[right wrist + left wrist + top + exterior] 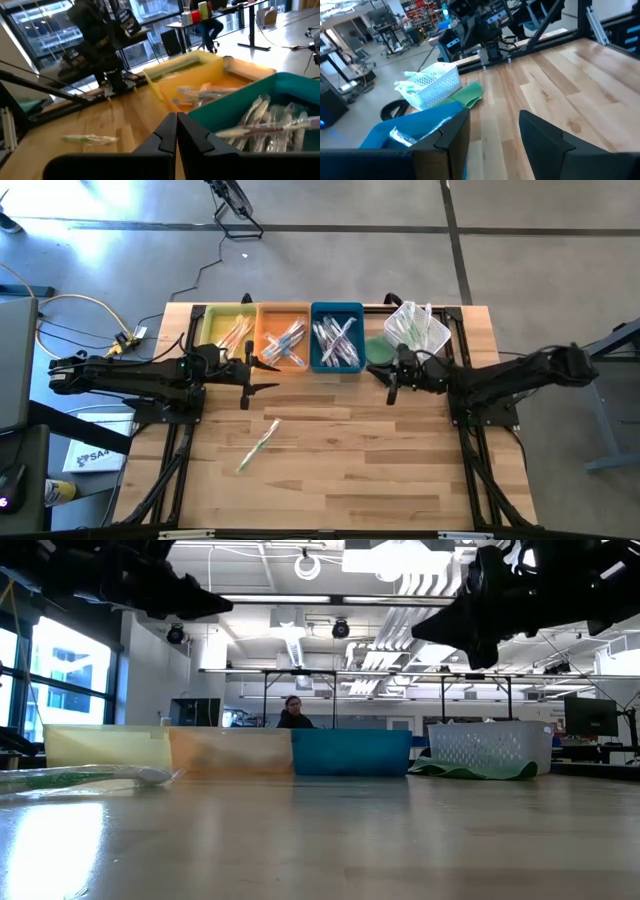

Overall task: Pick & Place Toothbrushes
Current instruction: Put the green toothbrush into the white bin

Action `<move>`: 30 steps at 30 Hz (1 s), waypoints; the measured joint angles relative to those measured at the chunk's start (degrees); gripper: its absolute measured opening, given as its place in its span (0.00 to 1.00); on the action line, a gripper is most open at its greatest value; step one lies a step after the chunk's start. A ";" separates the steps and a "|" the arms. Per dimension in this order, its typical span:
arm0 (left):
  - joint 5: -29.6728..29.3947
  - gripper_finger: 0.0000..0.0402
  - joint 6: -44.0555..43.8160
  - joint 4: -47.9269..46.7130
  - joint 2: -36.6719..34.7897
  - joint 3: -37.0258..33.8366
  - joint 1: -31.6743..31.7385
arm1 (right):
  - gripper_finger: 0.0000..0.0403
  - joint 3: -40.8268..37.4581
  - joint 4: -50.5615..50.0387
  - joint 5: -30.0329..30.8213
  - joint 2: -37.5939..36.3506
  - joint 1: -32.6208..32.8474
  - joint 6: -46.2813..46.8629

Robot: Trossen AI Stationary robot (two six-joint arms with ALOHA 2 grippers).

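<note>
Wrapped toothbrushes fill the yellow tray point(230, 330), the orange tray point(283, 340) and the blue tray point(337, 340) along the far edge. More stand in the white mesh basket point(415, 330). One green toothbrush point(258, 445) lies flat on the bare wood near the middle, also seen as the toothbrush point(90, 139) in the right wrist view. My left gripper point(492, 137) hovers open in front of the orange tray, with nothing between its fingers. My right gripper point(176, 131) hovers shut and empty in front of the blue tray, pointing toward the trays.
A green cloth point(378, 350) lies under the basket's near side. The near half of the table point(350, 480) is bare wood apart from the single toothbrush. The other arm's base and frame show across the table in each wrist view.
</note>
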 joint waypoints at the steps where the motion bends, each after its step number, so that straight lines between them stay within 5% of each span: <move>1: 0.01 0.41 -0.82 -0.01 0.00 0.00 0.00 | 0.01 0.00 -0.05 0.69 0.26 0.63 -0.01; 12: -1.30 0.41 -11.67 -5.57 0.00 0.02 -5.68 | 0.01 0.00 -0.03 2.77 0.84 4.89 -0.01; 24: -24.64 0.41 -29.56 -12.21 0.63 0.09 -27.65 | 0.01 0.00 -0.08 2.80 0.84 5.11 -4.04; 30: -28.93 0.41 -39.85 -12.86 3.75 0.24 -33.91 | 0.01 0.00 -0.08 2.79 0.84 5.11 -5.91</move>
